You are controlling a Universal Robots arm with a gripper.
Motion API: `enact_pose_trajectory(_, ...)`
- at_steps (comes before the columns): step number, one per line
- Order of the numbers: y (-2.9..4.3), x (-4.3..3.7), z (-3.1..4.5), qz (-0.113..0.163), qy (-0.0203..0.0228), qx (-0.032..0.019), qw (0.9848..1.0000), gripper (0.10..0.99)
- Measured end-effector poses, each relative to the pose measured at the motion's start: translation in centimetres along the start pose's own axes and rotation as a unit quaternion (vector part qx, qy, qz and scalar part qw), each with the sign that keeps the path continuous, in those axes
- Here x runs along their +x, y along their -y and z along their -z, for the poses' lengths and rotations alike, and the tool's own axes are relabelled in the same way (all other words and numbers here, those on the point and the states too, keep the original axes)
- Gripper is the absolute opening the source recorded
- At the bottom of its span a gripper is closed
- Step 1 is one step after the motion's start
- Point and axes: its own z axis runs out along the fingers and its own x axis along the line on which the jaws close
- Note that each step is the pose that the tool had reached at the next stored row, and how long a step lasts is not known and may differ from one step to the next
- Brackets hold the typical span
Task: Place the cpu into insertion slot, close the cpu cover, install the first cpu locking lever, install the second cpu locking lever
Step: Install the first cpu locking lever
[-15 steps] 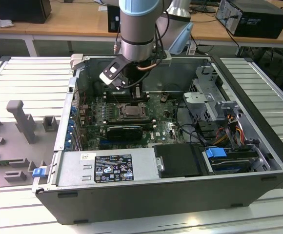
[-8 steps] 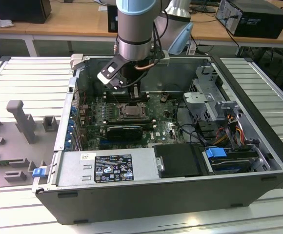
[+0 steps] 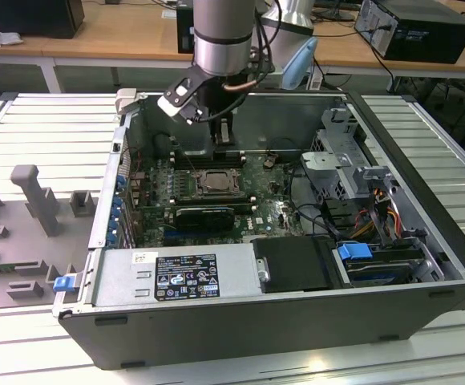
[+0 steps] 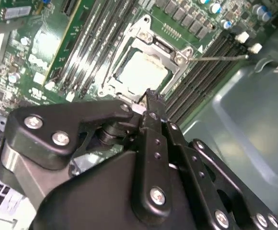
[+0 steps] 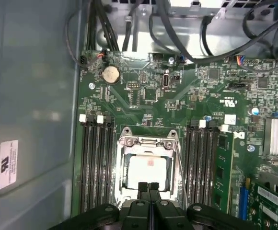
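Note:
The cpu (image 5: pixel 147 171) lies pale and flat inside the insertion slot (image 5: pixel 121 187) on the green motherboard (image 5: pixel 153 96). Over it, the silvery cpu cover (image 5: pixel 148 142) is folded down, and the chip shows through its cut-out centre. My gripper (image 5: pixel 148 188) is shut with nothing between its black fingers, and its tips hover at the socket's edge. In the second wrist view the gripper (image 4: pixel 151 98) sits just beside the cpu (image 4: pixel 141 72). A thin wire locking lever (image 4: pixel 220 57) sticks out from the socket's corner. In the exterior view the gripper (image 3: pixel 224 138) hangs just behind the socket (image 3: pixel 214 182).
Long black memory slots (image 5: pixel 97 163) flank the socket on both sides. Black cables (image 5: pixel 177 33) run along the case wall beyond the board. A drive cage (image 3: pixel 341 160) and wiring fill the case at the exterior view's right, and the power supply (image 3: pixel 176 277) sits in front.

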Motion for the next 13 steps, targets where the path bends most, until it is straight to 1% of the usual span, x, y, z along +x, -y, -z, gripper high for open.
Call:
enact_pose_trajectory(2, 0.0, 0.0, -0.01, 0.04, -0.0009, 0.0022, 0.9992, 0.106)
enact_pose_trajectory(3, 0.0, 0.0, -0.01, 0.058, -0.0013, 0.0031, 0.9983, 0.106)
enact_pose_trajectory(4, 0.0, 0.0, -0.01, 0.075, -0.0017, 0.004, 0.9972, 0.106)
enact_pose_trajectory(5, 0.0, 0.0, -0.01, 0.094, -0.0022, 0.005, 0.9956, 0.106)
enact_pose_trajectory(6, 0.0, 0.0, -0.02, 0.101, -0.0024, 0.0053, 0.9948, 0.106)
enact_pose_trajectory(9, 0.0, 0.0, -0.01, 0.126, -0.003, 0.0066, 0.9919, 0.106)
enact_pose_trajectory(10, 0.0, 0.0, -0.02, 0.138, -0.0032, 0.0072, 0.9904, 0.106)
enact_pose_trajectory(11, 0.0, 0.0, -0.01, 0.159, -0.0035, 0.0083, 0.9872, 0.106)
enact_pose_trajectory(13, 0.0, 0.0, -0.01, 0.174, -0.0036, 0.009, 0.9846, 0.106)
